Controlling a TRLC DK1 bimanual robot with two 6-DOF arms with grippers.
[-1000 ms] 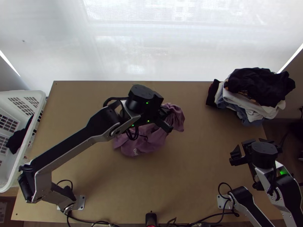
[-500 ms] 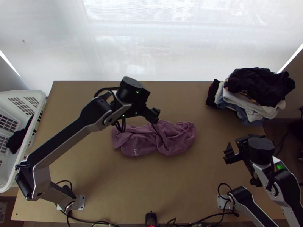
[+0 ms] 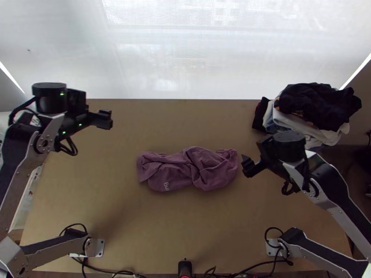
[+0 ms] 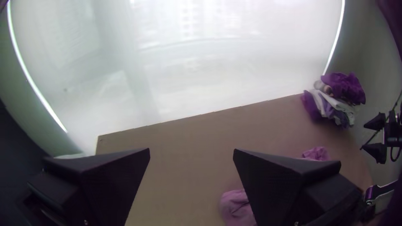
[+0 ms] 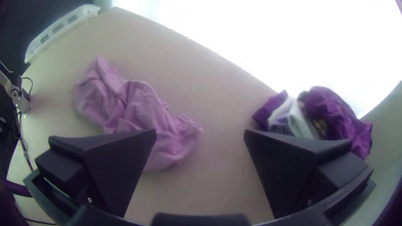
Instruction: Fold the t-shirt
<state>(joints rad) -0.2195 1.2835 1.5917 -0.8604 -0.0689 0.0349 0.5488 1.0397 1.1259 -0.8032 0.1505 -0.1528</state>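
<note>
Change status: the left gripper [image 3: 106, 120] is moving off the shirt [image 3: 178, 171] toward the table's [image 3: 185, 231] far left corner, while the right gripper [image 3: 247, 167] is coming in from the lower right of the top view. Both are carrying no cloth. The shirt is remaining at mid-table, its outline nearly matching that of half a second ago.

Meaning for the task: the left side is probably finishing one repositioning of the cloth, and the right side is likely setting up for the next grasp. The shirt is lying bunched and creased, with no clean fold forming, so spreading is presumably still coming before folding. Caution: a grasp on the bunched end may be gathering several layers at once.

Jaw status: the left jaws are standing wide apart, holding nothing. The right jaws are also standing wide apart, near the shirt's right end as the top view is showing it.

Count:
- Shirt on the table: one, lying between the two grippers.
- Grippers: two.
- Clothes pile [image 3: 320, 109]: one, sitting at the far right corner; its garments are overlapping too much for an exact count.
- Basket [image 5: 65, 24]: one, standing at the left edge.
</note>
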